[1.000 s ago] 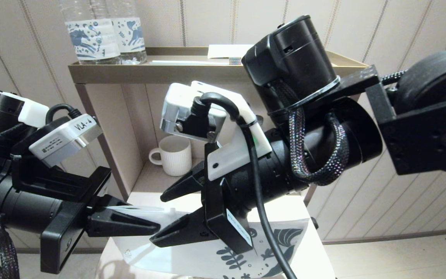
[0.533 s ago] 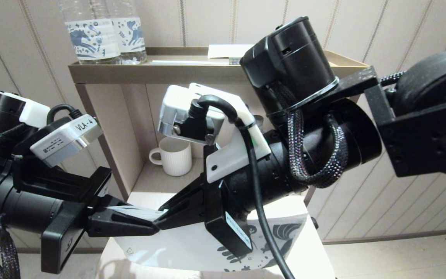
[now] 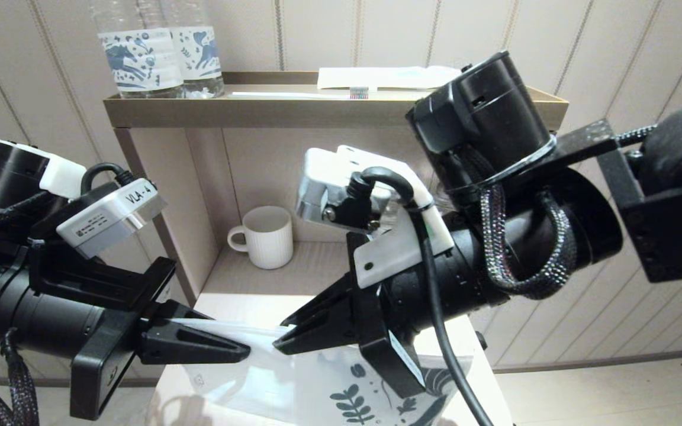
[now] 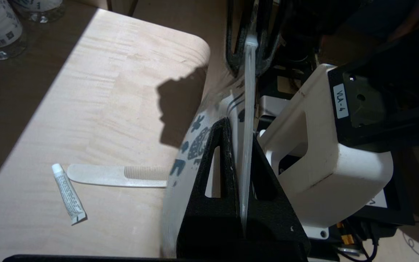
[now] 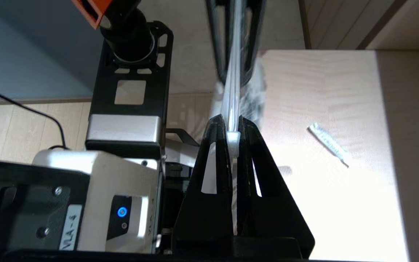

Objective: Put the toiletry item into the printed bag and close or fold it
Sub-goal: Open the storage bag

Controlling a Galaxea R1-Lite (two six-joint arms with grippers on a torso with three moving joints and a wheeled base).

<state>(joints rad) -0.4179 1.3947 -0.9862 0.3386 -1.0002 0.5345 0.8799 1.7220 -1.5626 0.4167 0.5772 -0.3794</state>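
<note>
left gripper [image 3: 240, 354]: clamped tight on the top edge of the printed bag [image 3: 317, 384], coming in from 9 o'clock in the head view

right gripper [image 3: 285, 338]: pinched shut on the same edge, right on the white slider [image 5: 233, 140], reaching in from 3 o'clock

printed bag: hanging between the two grippers above the table [image 3: 483, 384], leaf print down at the 5 o'clock end

small tube [image 4: 68, 194]: lying flat on the table, not in the bag

comb [image 4: 116, 175]: just beside the tube, partly behind the bag

mug [image 3: 264, 236]: on the lower shelf, roughly 12 o'clock from the bag

bottles [image 3: 157, 50]: top of the shelf, 11 o'clock
</note>
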